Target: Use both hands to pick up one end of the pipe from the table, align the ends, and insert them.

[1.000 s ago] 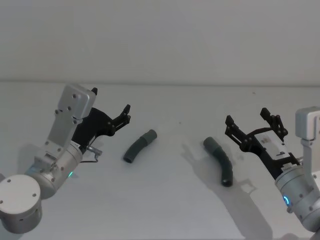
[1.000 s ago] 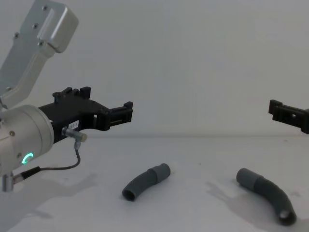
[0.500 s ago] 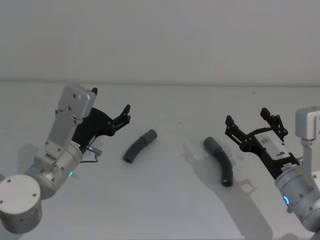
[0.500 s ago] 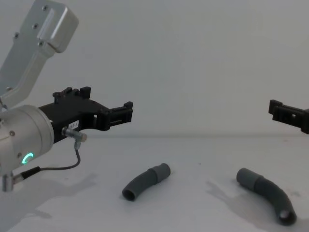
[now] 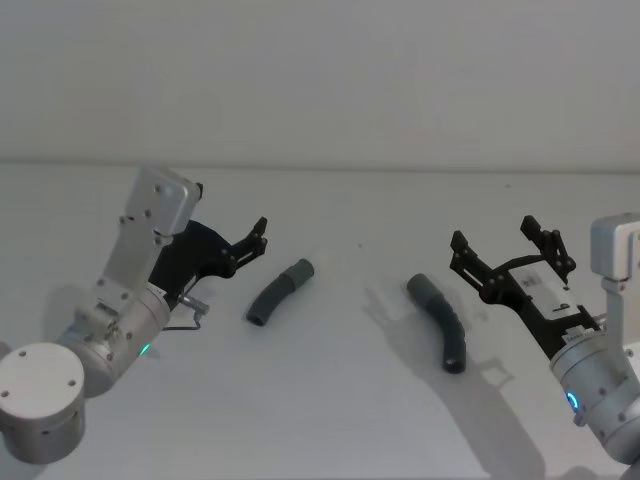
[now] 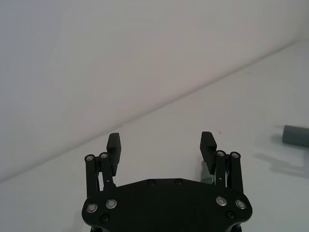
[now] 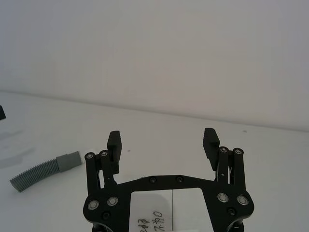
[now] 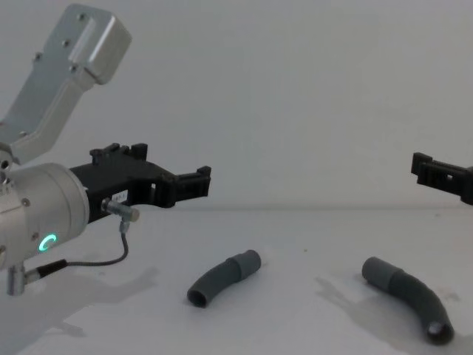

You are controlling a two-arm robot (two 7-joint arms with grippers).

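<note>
Left gripper [image 5: 258,238] and right gripper [image 5: 493,233] hover wide open over the table [image 5: 330,420], each nearest its own hose.
Between them the left hose piece [image 5: 276,294] and right hose piece [image 5: 441,322] lie slanted, left cuff [image 5: 299,270] and right cuff [image 5: 420,290] turned inward.

One pipe piece [image 6: 295,136] (left wrist view) is cut off at the edge

Left gripper [image 5: 254,242] was raised at left side, aimed forward and inward, fingers spread wide apart. Left wrist [image 8: 37,222] was silver cylinder, green ring light lit. Right gripper [image 5: 493,233] was raised at right side, aimed forward and inward, fingers spread wide apart
</note>
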